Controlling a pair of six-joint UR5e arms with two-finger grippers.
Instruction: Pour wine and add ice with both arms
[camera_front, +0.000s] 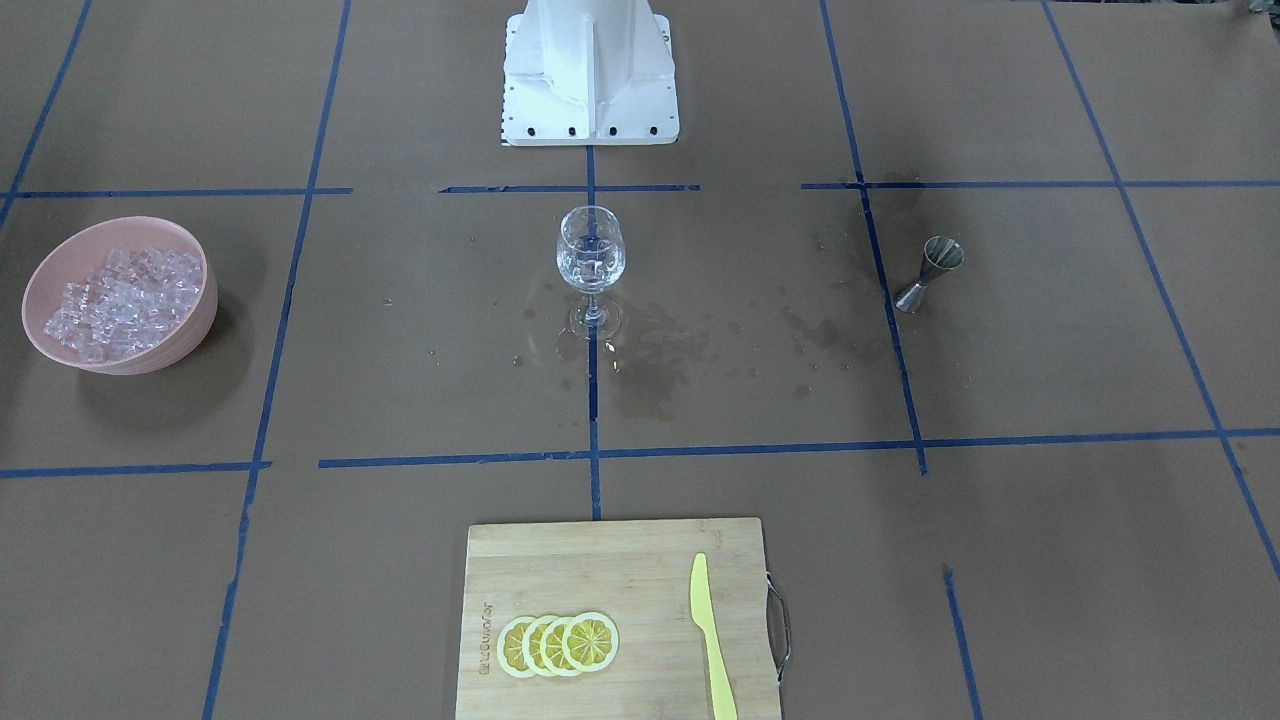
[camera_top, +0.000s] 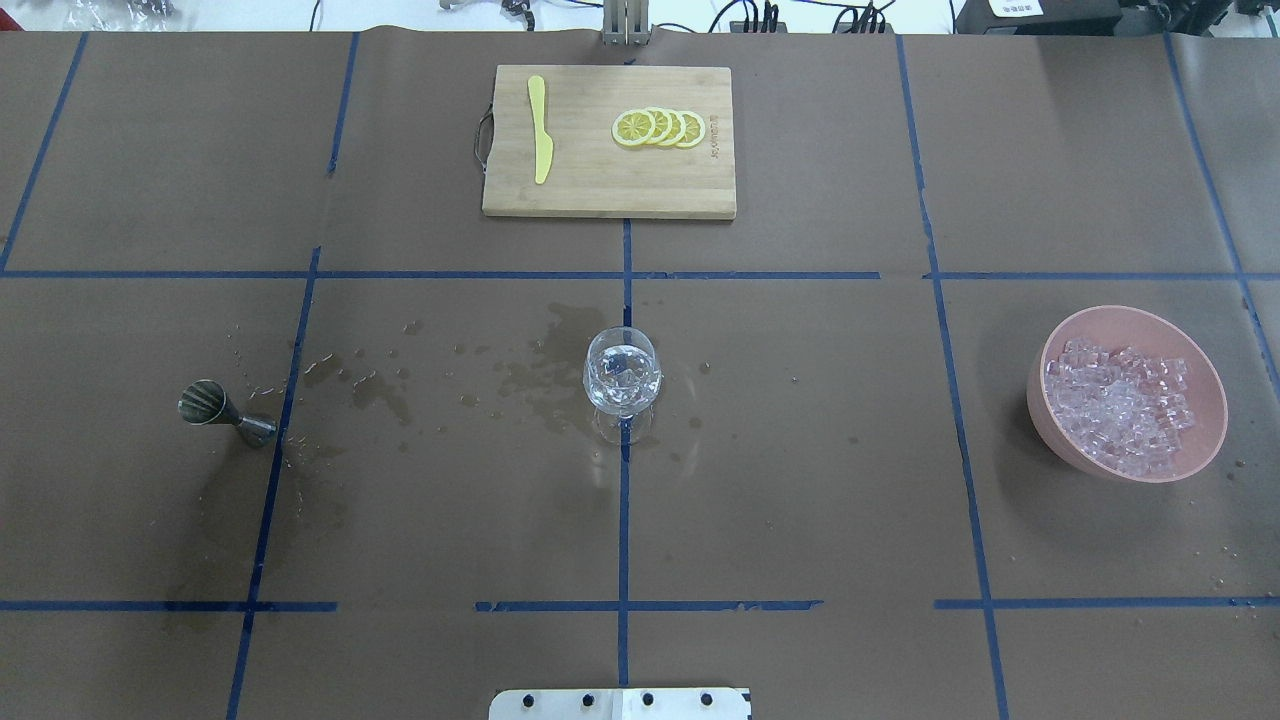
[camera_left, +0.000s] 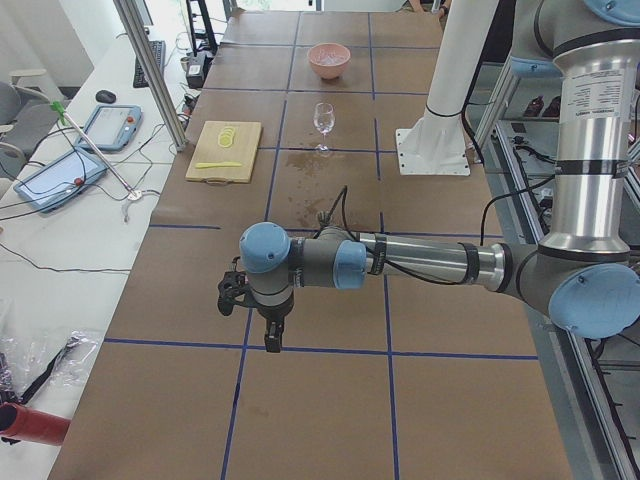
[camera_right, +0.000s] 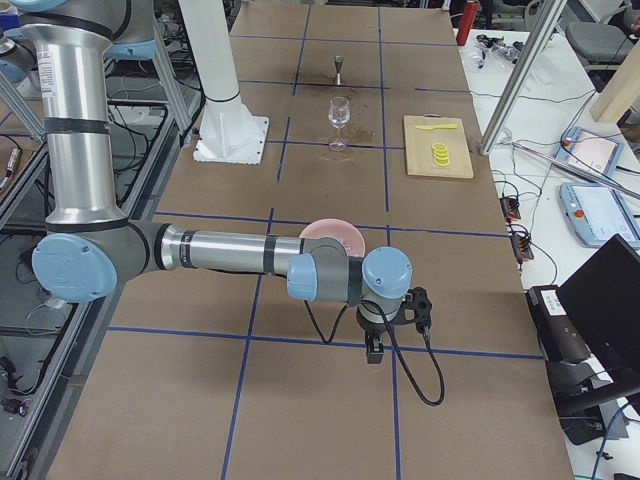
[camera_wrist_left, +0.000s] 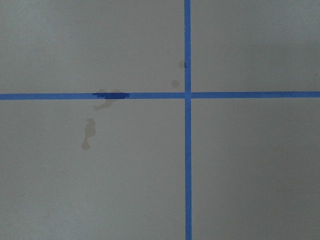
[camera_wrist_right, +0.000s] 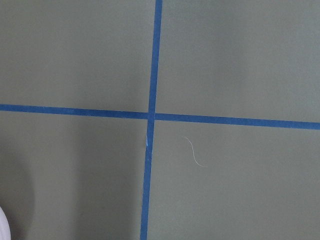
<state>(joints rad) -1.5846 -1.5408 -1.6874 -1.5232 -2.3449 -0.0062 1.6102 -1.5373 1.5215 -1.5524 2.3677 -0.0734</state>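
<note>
1. Centre of the front-facing view: clear stemmed glass (camera_front: 590, 262), upright on a blue tape line, with a little near-colourless wine (camera_front: 590, 270) in its rounded bowl
2. Left edge of that view: smooth pink bowl (camera_front: 200, 320), upright, heaped with glittering cubes of ice (camera_front: 120, 298)
3. Right of centre: small steel jigger (camera_front: 930, 272), hourglass-shaped, standing apart from the glass
4. Bottom centre: pale bamboo cutting board (camera_front: 600, 570) with a metal handle, carrying four overlapping lemon slices (camera_front: 560, 643) and a yellow plastic knife (camera_front: 712, 640)
5. Matte brown paper (camera_front: 1050, 330) across the table, gridded by tape lines (camera_front: 760, 448); dark wet stains (camera_front: 660, 360) beside the glass foot; wide bare room between all items
6. Left arm (camera_left: 420, 262) stretched level across the left-side view's middle, left gripper (camera_left: 271, 335) pointing down over bare paper; empty, but whether open or closed cannot be told
7. Right arm (camera_right: 220, 250) likewise level in the right-side view, right gripper (camera_right: 372, 348) pointing down; empty, but whether open or closed cannot be told
</note>
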